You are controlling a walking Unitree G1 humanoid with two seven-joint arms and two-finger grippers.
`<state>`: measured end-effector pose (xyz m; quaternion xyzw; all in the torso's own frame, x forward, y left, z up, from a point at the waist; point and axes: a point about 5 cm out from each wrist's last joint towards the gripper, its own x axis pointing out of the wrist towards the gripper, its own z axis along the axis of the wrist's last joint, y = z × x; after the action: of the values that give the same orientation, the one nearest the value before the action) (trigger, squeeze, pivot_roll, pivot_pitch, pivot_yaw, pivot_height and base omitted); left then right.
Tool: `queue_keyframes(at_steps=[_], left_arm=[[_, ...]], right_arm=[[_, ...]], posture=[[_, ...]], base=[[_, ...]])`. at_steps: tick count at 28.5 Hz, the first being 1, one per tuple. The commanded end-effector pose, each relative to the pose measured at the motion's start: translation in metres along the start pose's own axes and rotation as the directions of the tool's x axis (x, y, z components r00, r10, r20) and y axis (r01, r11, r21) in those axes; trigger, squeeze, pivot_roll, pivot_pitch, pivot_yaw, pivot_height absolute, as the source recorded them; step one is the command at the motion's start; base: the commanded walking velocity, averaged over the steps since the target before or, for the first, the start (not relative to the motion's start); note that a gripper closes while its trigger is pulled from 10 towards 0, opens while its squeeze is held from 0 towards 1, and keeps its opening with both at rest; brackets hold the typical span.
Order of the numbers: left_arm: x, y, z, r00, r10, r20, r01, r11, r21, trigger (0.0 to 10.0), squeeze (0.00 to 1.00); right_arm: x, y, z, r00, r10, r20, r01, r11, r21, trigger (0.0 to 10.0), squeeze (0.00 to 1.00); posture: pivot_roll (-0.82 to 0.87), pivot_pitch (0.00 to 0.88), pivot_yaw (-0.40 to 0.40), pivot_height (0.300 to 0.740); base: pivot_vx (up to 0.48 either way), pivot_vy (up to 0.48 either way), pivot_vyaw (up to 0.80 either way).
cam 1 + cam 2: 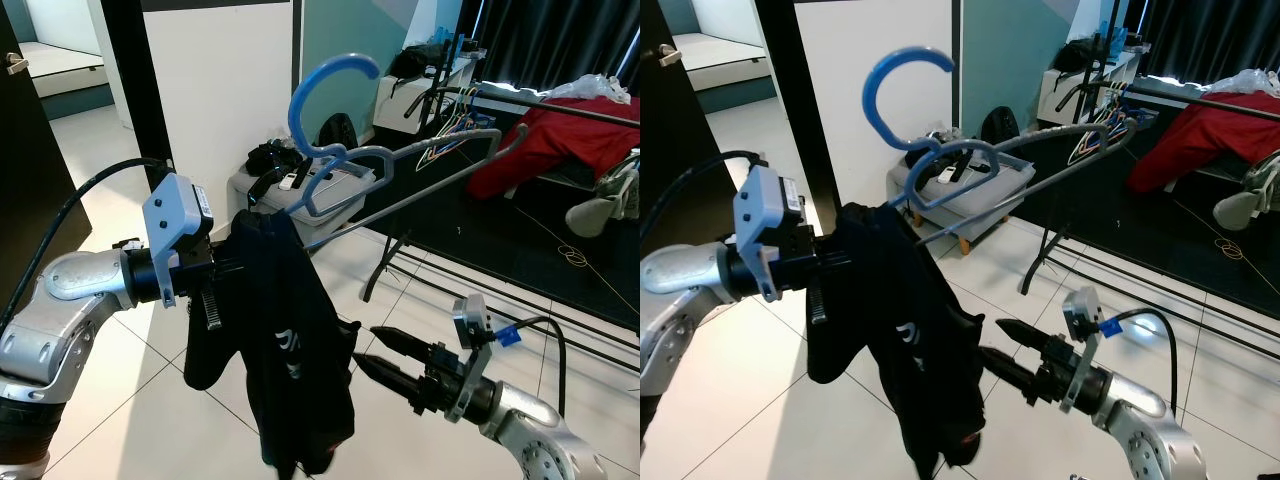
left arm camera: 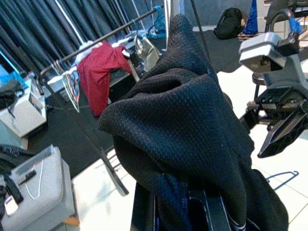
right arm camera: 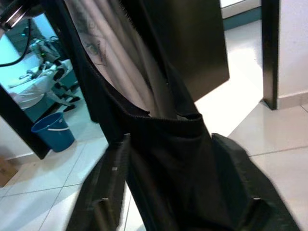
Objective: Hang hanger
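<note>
Both silver arms raised in front of the body, left high, right low.

The left arm reaches in from the near left, forearm level, its wrist camera housing upright; the left gripper (image 1: 235,262) is buried in dark cloth, so the set of its fingers cannot be made out. The right arm comes up from the near right, forearm angled toward the left, and the right gripper (image 1: 372,349) points left with its two black fingers parted, tips at the cloth's right side edge.
</note>
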<state>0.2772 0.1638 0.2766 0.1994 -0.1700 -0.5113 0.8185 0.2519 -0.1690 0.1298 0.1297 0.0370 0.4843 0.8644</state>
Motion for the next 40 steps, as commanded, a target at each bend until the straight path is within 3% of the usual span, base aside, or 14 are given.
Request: queue_keyframes(at_steps=[1,14,22,24,29,34,40], left_arm=[[0.002,0.002,0.009,1.000,-0.004,0.026,0.004,1.000,0.021,10.0,0.00],[0.007,0.000,0.016,0.999,-0.008,0.043,0.007,1.000,0.030,10.0,0.00],[-0.016,0.012,0.000,0.996,0.034,-0.082,-0.032,0.999,0.034,10.0,0.00],[-0.029,0.018,-0.005,0.986,0.031,-0.161,-0.025,0.999,0.043,10.0,0.00],[-0.048,0.024,-0.004,0.973,0.018,-0.232,-0.008,0.999,0.047,10.0,0.00],[-0.056,0.024,0.006,0.967,-0.051,-0.251,0.062,0.997,0.037,10.0,0.00],[-0.058,0.020,0.012,0.949,-0.145,-0.280,0.157,0.987,0.022,10.0,0.00]], right_arm=[[0.004,0.004,0.000,1.000,0.027,-0.004,-0.027,1.000,-0.013,0.0,0.00],[0.007,-0.006,0.006,0.999,-0.033,0.006,0.033,0.998,-0.058,0.0,0.00],[-0.010,-0.028,0.029,0.980,-0.173,0.093,0.183,0.977,-0.111,0.0,0.00],[-0.023,-0.039,0.046,0.955,-0.244,0.166,0.266,0.956,-0.123,0.0,0.00],[-0.046,-0.054,0.072,0.900,-0.340,0.274,0.386,0.913,-0.134,0.0,0.00],[-0.056,-0.056,0.082,0.887,-0.359,0.291,0.416,0.894,-0.165,0.0,0.00],[-0.053,-0.052,0.083,0.893,-0.345,0.289,0.404,0.897,-0.179,0.0,0.00]], posture=[[-0.02,0.000,-0.016,0.740],[-0.02,0.000,-0.019,0.740],[-0.02,0.000,-0.018,0.740],[-0.02,0.000,-0.019,0.740],[-0.02,0.000,-0.020,0.740],[-0.02,0.000,-0.026,0.740],[-0.01,0.000,-0.028,0.740]], base=[[0.000,0.000,0.00],[0.000,0.000,0.00],[0.000,0.000,0.00],[0.000,0.000,0.00],[0.000,0.000,0.00],[0.000,0.000,0.00],[0.000,0.000,0.00]])
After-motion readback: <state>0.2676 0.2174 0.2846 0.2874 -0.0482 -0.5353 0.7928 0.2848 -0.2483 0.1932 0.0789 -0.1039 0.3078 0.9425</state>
